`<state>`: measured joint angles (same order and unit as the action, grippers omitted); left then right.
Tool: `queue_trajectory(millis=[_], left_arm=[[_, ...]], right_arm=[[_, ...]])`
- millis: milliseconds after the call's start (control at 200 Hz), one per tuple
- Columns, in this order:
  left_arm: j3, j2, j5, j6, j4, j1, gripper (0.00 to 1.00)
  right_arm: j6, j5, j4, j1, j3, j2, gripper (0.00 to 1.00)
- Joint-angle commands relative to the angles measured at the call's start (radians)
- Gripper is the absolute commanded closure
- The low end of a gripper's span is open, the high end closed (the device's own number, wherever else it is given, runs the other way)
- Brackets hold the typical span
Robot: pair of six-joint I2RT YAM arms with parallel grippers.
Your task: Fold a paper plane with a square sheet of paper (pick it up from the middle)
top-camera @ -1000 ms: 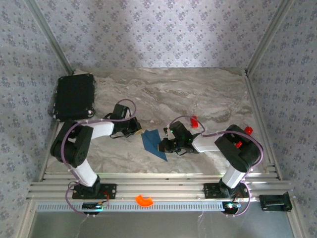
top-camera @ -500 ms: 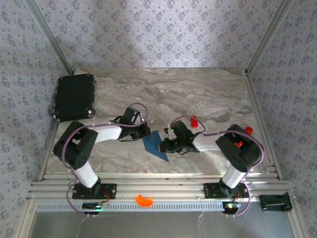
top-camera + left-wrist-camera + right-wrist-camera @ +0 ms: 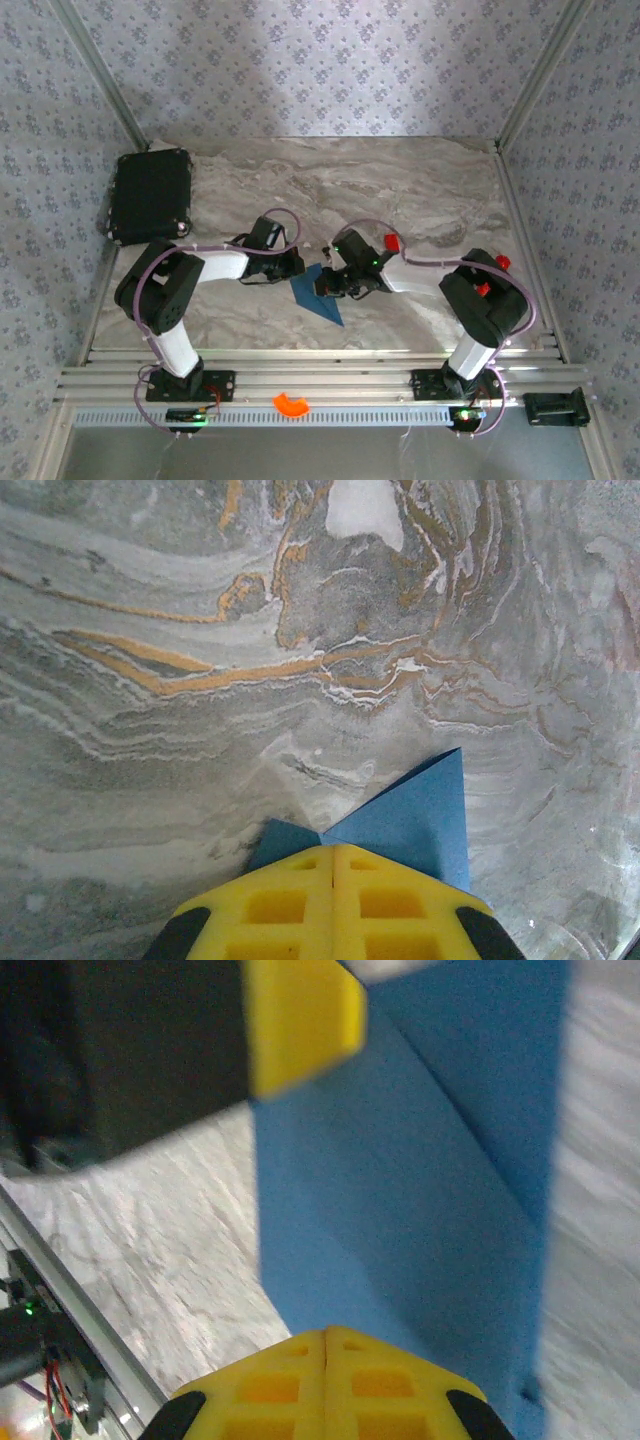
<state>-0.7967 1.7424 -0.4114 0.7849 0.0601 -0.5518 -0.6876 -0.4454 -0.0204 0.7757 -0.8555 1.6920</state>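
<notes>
Moved since a second ago: left gripper (image 3: 297, 267), shifted right to the left corner of the paper (image 3: 318, 300); right gripper (image 3: 326, 287), moved only slightly over it. Paper: dark blue, creased to a pointed outline, flat on the marble table (image 3: 420, 180) between both arms. Left gripper's fingers (image 3: 290, 905): pressed together, tips at the paper's edge (whether any paper is caught, cannot tell); right gripper's fingers (image 3: 385, 1400): likewise pressed together, over the blue surface; black case (image 3: 150, 195): far left, well apart.

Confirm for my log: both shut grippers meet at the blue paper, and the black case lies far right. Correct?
No: the top view shows the case far left. The shut left gripper and right gripper do meet at the paper.
</notes>
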Motion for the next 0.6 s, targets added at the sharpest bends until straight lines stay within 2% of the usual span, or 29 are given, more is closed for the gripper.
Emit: queue_trajectory(millis=[0, 175, 335, 595], left_arm=[[0.02, 0.039, 0.056, -0.032, -0.082, -0.001, 0.99], [0.011, 0.048, 0.058, -0.036, -0.088, -0.002, 1.0], [0.013, 0.063, 0.059, -0.043, -0.089, 0.0, 1.0], [0.017, 0.081, 0.056, -0.042, -0.083, 0.004, 1.0]], right_arm=[[0.014, 0.031, -0.055, 0.024, -0.058, 0.078, 0.98], [-0.002, 0.057, -0.058, 0.03, -0.024, 0.124, 0.98], [-0.029, 0.014, 0.02, 0.032, 0.107, 0.037, 0.95], [-0.061, 0.019, 0.074, 0.03, 0.281, -0.097, 0.92]])
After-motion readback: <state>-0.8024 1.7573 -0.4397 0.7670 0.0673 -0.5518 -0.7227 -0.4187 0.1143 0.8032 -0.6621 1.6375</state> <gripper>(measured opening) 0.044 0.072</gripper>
